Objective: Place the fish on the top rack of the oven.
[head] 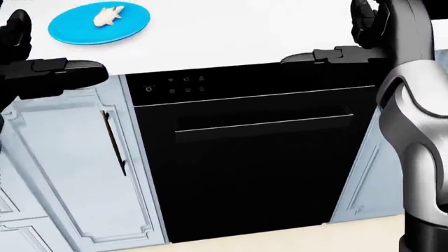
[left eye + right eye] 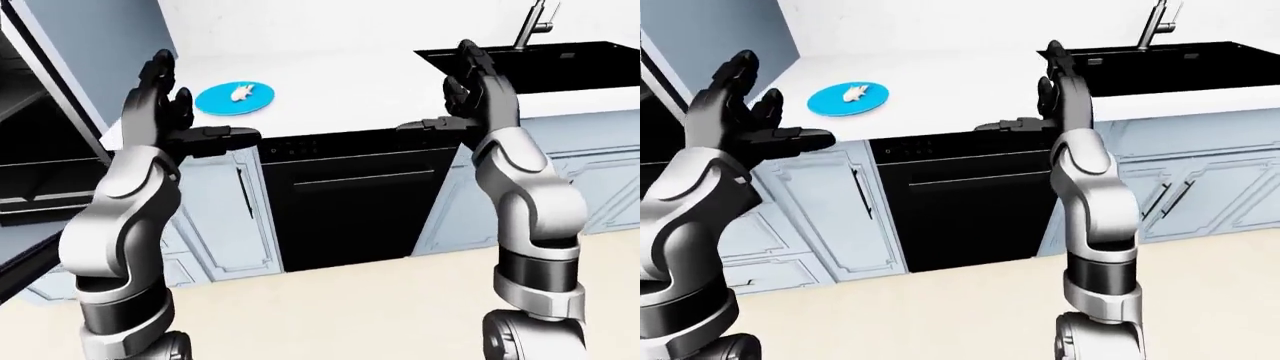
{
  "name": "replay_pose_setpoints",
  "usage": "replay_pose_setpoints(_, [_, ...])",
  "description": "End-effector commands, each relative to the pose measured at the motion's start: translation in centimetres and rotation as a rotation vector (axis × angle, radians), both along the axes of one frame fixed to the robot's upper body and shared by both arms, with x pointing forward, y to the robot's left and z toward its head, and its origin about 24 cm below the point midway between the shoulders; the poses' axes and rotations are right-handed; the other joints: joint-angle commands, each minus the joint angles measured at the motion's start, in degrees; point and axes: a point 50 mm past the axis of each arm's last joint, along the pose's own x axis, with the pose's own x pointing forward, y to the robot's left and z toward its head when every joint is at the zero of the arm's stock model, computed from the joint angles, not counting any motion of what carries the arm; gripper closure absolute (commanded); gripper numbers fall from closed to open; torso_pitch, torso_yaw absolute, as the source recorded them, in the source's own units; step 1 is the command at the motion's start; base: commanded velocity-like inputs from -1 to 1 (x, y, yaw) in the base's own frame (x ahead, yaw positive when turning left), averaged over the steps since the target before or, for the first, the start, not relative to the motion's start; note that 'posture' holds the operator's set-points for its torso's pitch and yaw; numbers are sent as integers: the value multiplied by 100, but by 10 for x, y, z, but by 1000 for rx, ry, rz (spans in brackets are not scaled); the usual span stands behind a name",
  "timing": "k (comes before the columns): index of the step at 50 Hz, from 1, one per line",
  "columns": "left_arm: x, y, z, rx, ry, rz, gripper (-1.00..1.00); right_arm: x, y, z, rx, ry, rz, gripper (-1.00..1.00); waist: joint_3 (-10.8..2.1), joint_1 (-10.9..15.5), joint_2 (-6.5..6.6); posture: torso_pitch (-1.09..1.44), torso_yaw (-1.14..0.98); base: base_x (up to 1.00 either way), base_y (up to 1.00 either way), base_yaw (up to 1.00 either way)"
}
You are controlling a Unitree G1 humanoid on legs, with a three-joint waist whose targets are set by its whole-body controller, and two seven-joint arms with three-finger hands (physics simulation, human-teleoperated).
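You see the small pale fish point(image 1: 108, 14) lying on a blue plate point(image 1: 77, 29) at 11 o'clock on the white tabletop point(image 1: 231, 31), above a black dishwasher point(image 1: 252, 157), with your left hand point(image 2: 160, 105) and right hand point(image 2: 478, 94) raised, fingers spread open, holding nothing.

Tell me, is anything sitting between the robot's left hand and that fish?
Nothing visible. The fish lies on a blue plate on the white counter, and the open left hand is raised just left of it.
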Motion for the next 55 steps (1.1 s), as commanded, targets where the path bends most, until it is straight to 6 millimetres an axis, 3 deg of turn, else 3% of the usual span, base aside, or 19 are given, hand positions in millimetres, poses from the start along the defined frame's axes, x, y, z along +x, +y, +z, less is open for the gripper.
replay_pose_setpoints(1, [-4,-3,18,10,-94,-18,-100,-6,-2,23,-7,-111,-13,-100,-95,-18,9,0,0,27,0,0])
replay_pose_setpoints(4, [-5,-3,18,9,-94,-17,-100,-6,-1,22,-10,-107,-11,-100,-103,32,-250,0,0,26,0,0])
replay_pose_setpoints(6, [-5,-2,18,8,-95,-16,-100,-6,-1,23,-10,-106,-9,-100,-205,43,-617,0,0,26,0,0])
replay_pose_setpoints(7, [-5,-2,18,8,-95,-17,-100,-7,-1,23,-10,-105,-9,-100,-149,-21,-385,0,0,26,0,0])
replay_pose_setpoints(9, [-6,-3,19,9,-97,-18,-100,-7,-1,22,-11,-106,-9,-100,-128,-21,-480,0,0,26,1,0])
replay_pose_setpoints(17, [-5,-2,18,8,-96,-20,-100,-8,0,22,-11,-104,-9,-100,-99,-89,-125,0,0,26,8,0])
replay_pose_setpoints(21, [-7,-3,19,9,-98,-20,-100,-7,0,22,-10,-104,-8,-100,-259,-138,335,0,0,23,18,0])
replay_pose_setpoints(22, [-6,-3,18,8,-97,-20,-100,-7,0,21,-10,-103,-7,-100,-249,-119,208,0,0,23,20,0])
replay_pose_setpoints(24, [-6,-2,18,7,-96,-20,-100,-8,0,22,-10,-103,-7,-100,-113,-103,294,0,0,23,19,0])
replay_pose_setpoints(32, [-7,-2,18,5,-97,-20,-100,-8,1,22,-13,-102,-2,-100,-109,1,-141,0,0,22,19,0])
replay_pose_setpoints(35, [-7,-2,19,6,-97,-20,-100,-8,1,21,-15,-102,0,-100,-204,34,-559,0,0,18,21,0])
replay_pose_setpoints(36, [-8,-2,20,6,-97,-19,-100,-8,1,22,-15,-102,-1,-100,-166,-19,-341,0,0,16,26,0])
replay_pose_setpoints(37, [-8,-2,21,5,-98,-19,-100,-9,1,23,-14,-103,-1,-100,-152,2,-478,0,0,16,29,0])
replay_pose_setpoints(40, [-8,-2,21,5,-99,-19,-100,-9,1,25,-12,-106,-1,-100,-226,-57,-468,0,0,16,32,0])
replay_pose_setpoints(45, [-7,-2,19,7,-98,-19,-100,-9,1,24,-13,-106,0,-100,-139,-95,-244,0,0,16,35,0])
replay_pose_setpoints(48, [-7,-1,20,5,-99,-17,-100,-9,2,24,-13,-104,1,-100,-172,-129,38,0,0,15,38,0])
replay_pose_setpoints(50, [-8,-2,20,6,-98,-18,-100,-10,1,25,-13,-106,0,-100,-275,-156,430,0,0,15,38,0])
replay_pose_setpoints(51, [-8,-2,20,6,-98,-19,-100,-11,1,25,-13,-106,0,-100,-290,-135,279,0,0,15,38,0])
replay_pose_setpoints(55, [-8,-1,20,5,-99,-18,-100,-10,2,24,-14,-107,2,-100,-182,-74,166,0,0,15,38,0])
